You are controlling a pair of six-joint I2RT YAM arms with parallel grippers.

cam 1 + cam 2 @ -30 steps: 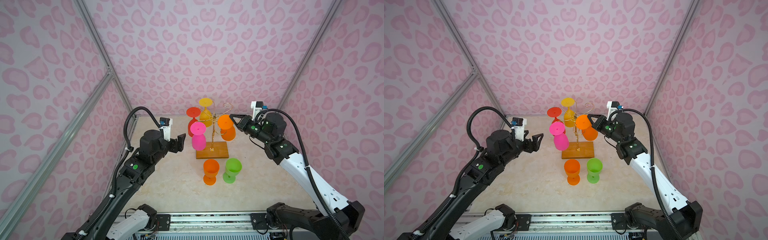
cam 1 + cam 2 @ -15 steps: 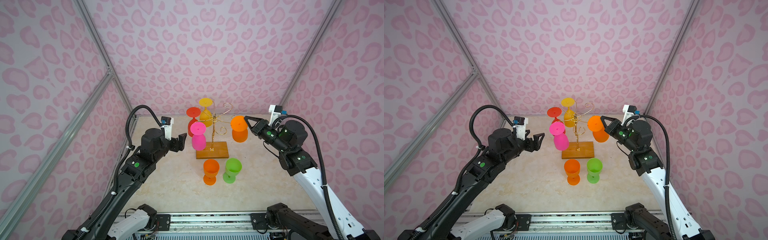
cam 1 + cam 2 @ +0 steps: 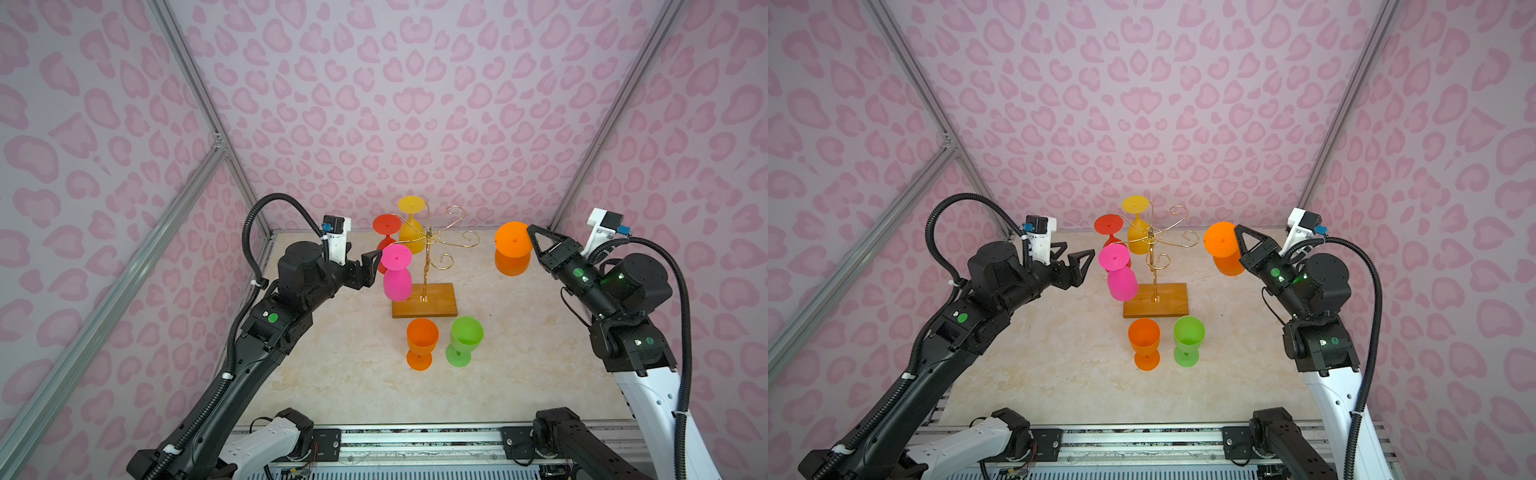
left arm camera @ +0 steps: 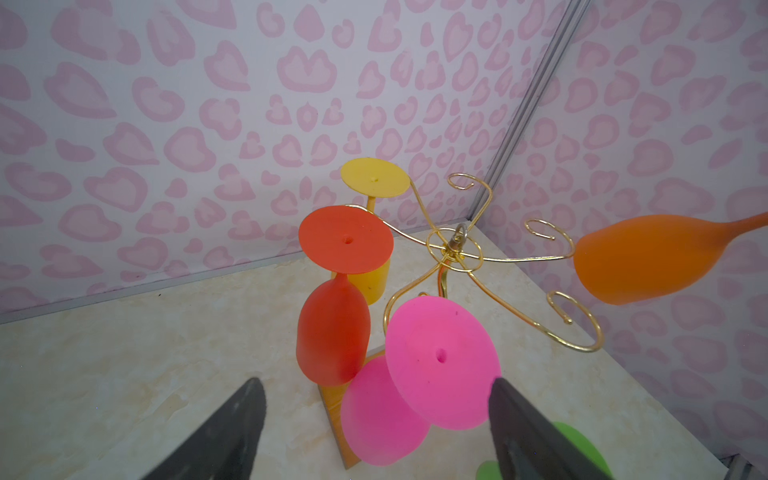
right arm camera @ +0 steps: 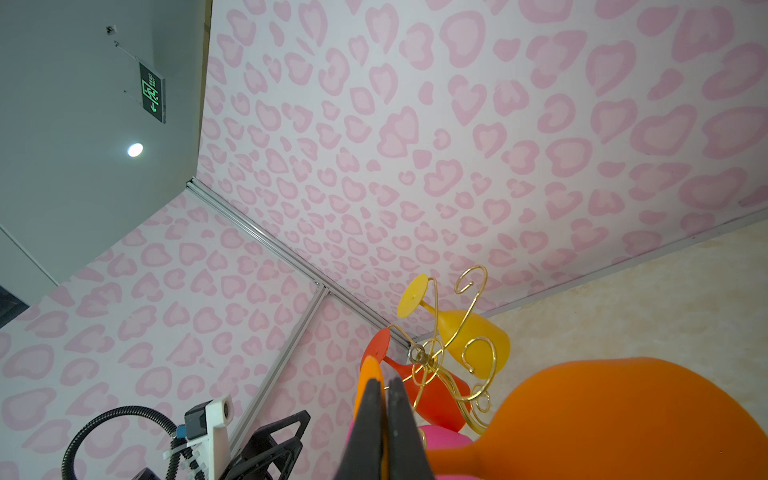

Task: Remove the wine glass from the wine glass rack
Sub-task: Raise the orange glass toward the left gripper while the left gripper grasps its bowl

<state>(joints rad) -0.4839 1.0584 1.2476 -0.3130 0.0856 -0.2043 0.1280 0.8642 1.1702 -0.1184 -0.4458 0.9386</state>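
Hold the orange wine glass (image 3: 513, 239), foot-up to the right of the wine glass rack (image 3: 432, 303) and well apart from its curls, pinched at the stem by the clenched right gripper (image 3: 532, 239); carry level, turn upright before lowering. Leave the left gripper (image 3: 1071, 255), spread wide and holding nothing, beside the pink glass (image 3: 1121, 282). Cannot make out the stem itself between the fingers.

Colours recorded, clock positions taken from the rack's wire crown in a top view.

- The walls (image 3: 411, 104) were pale lilac-white, printed all over with pink leopard-style blotches.
- The worktop (image 3: 332, 374) was cream, veined in beige marbling.
- The wine glass rack (image 3: 430, 303) was gold wire on a brown wood base.
- Each glass was one solid colour:
  - pink wine glass (image 3: 397, 282), 8 o'clock
  - red wine glass (image 3: 386, 225), 10 o'clock
  - yellow wine glass (image 3: 411, 205), 11 o'clock
  - orange wine glass (image 3: 513, 243), 3 o'clock
  - second orange wine glass (image 3: 422, 337), 6 o'clock
  - green wine glass (image 3: 466, 334), 5 o'clock
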